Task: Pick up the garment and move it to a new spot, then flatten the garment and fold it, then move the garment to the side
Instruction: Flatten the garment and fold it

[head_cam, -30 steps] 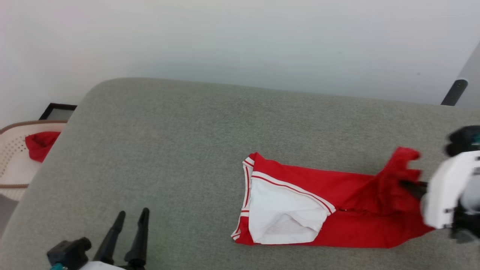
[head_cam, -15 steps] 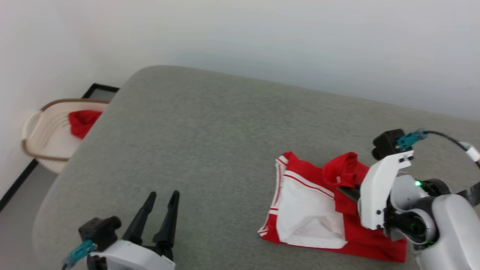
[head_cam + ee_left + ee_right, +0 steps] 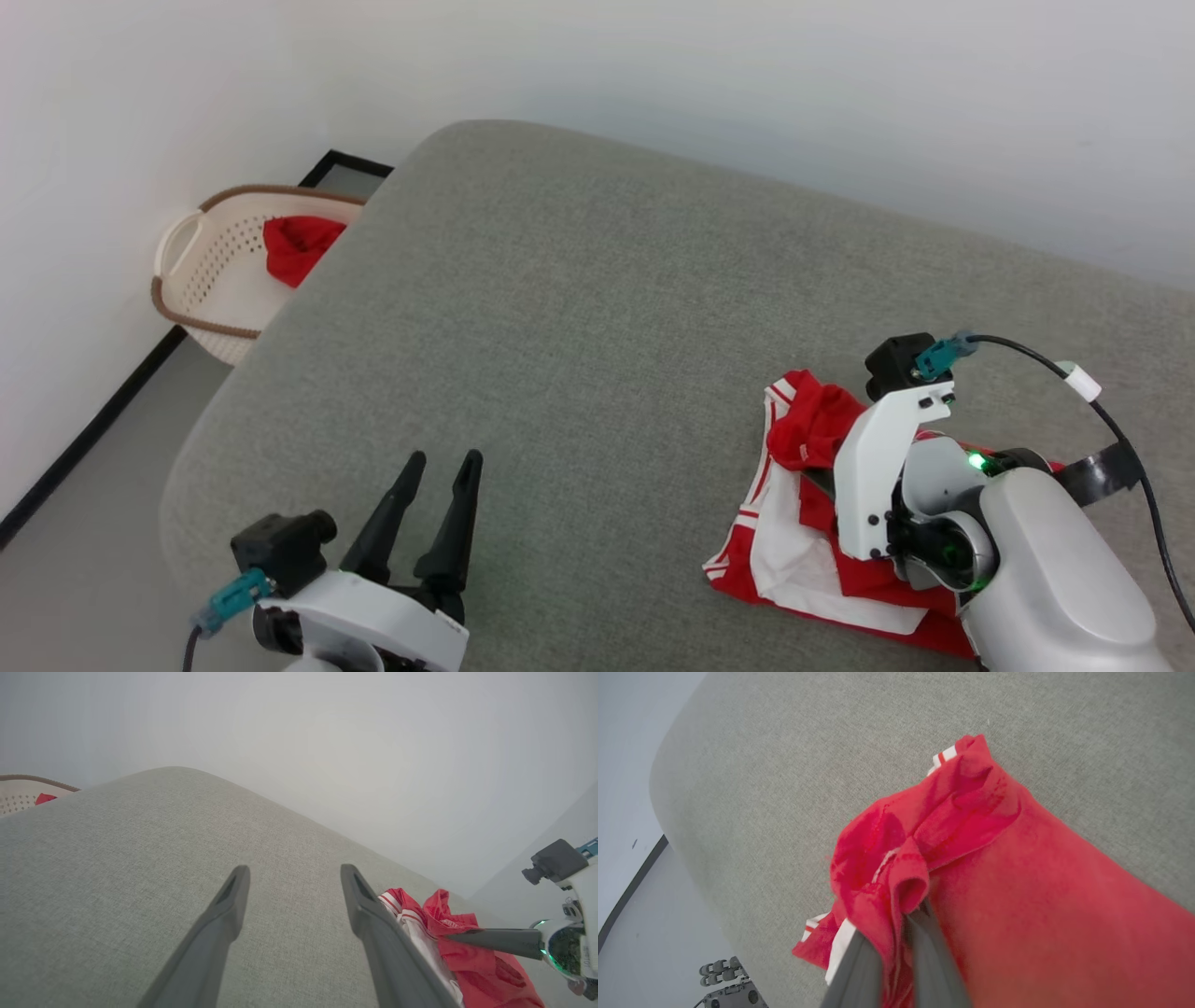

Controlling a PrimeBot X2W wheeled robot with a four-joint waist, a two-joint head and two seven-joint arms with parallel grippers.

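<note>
- Right hand point(image 3: 909, 912): fingers pressed together, pinching a bunched red fold of the garment point(image 3: 810, 431), which stands above the rest of the cloth.
- Rest of the garment lies on the grey upholstered surface point(image 3: 579, 308), on its right near side, directly beneath the right hand, white sleeve showing.
- Left hand point(image 3: 444, 459): fingers spread, holding nothing, well apart to the garment's left.

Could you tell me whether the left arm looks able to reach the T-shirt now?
Probably yes: bare cushion lies between the open left gripper and the T-shirt, whose edge the right gripper pinches.
</note>
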